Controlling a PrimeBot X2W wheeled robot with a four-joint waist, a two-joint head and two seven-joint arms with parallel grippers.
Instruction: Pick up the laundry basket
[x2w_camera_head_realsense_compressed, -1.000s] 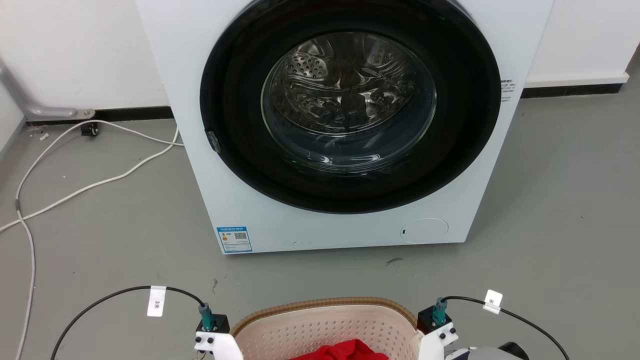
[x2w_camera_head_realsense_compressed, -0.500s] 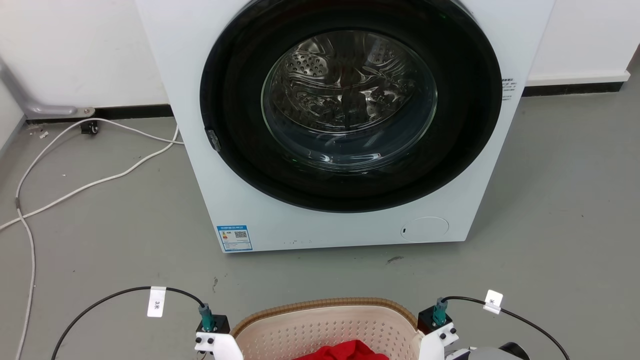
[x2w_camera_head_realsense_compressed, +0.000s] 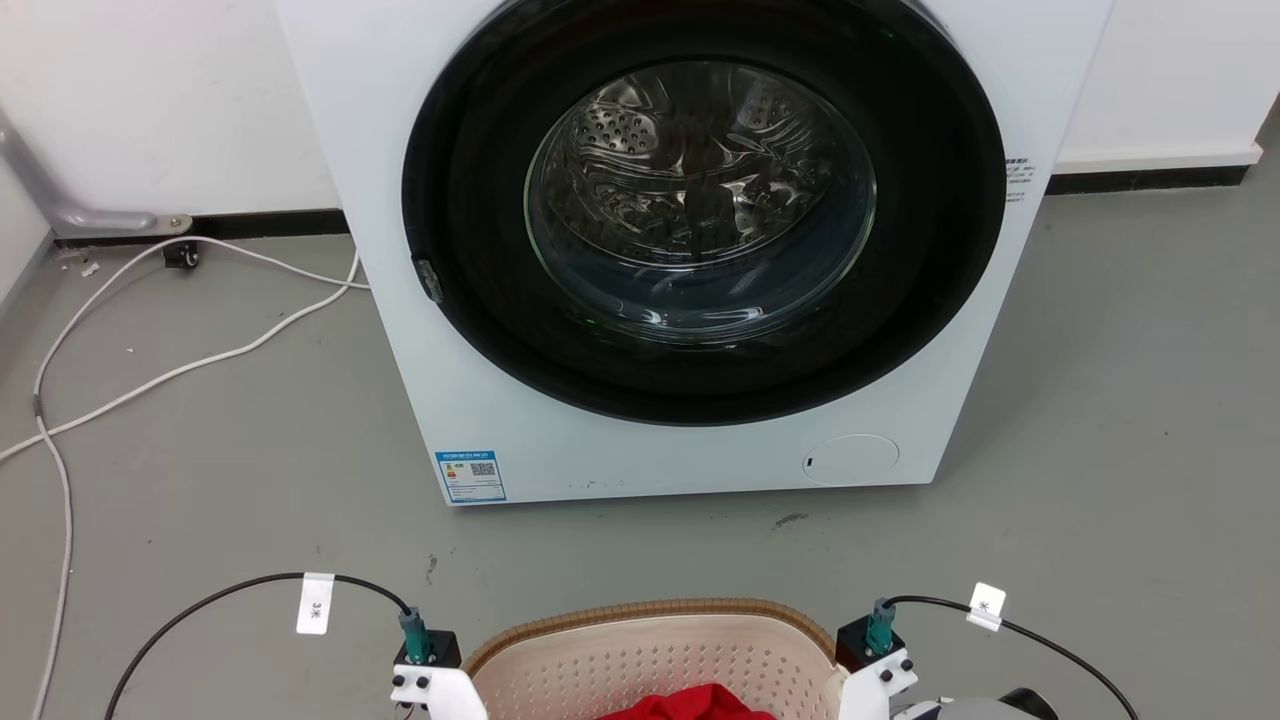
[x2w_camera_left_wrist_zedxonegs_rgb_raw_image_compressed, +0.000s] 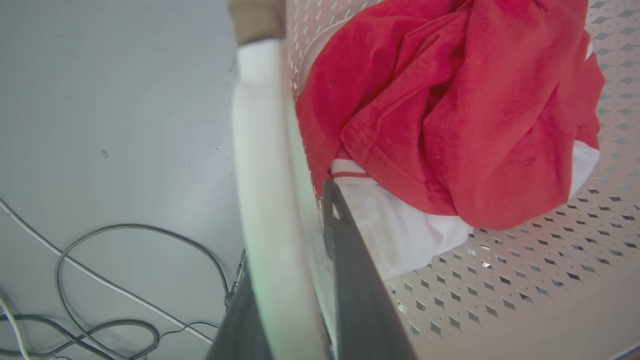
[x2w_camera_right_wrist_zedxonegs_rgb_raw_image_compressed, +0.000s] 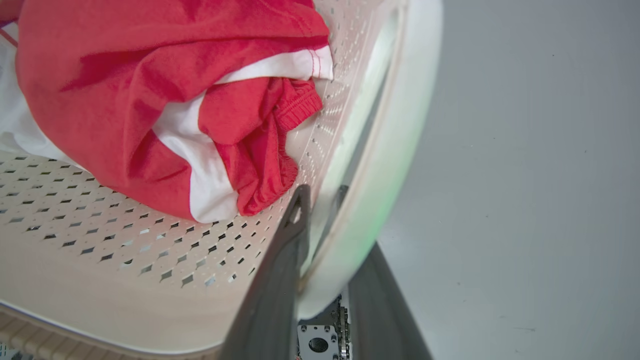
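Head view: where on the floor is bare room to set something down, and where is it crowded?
Bare floor lies right of the washing machine. A second free strip runs between the machine's front and the laundry basket. Left of the machine it is crowded: white cables cross the floor, and black cables arc beside the basket.

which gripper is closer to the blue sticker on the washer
left. the left gripper grips the laundry basket's left handle, almost straight below the blue sticker in the head view; the right gripper grips the opposite handle, well off to the sticker's right
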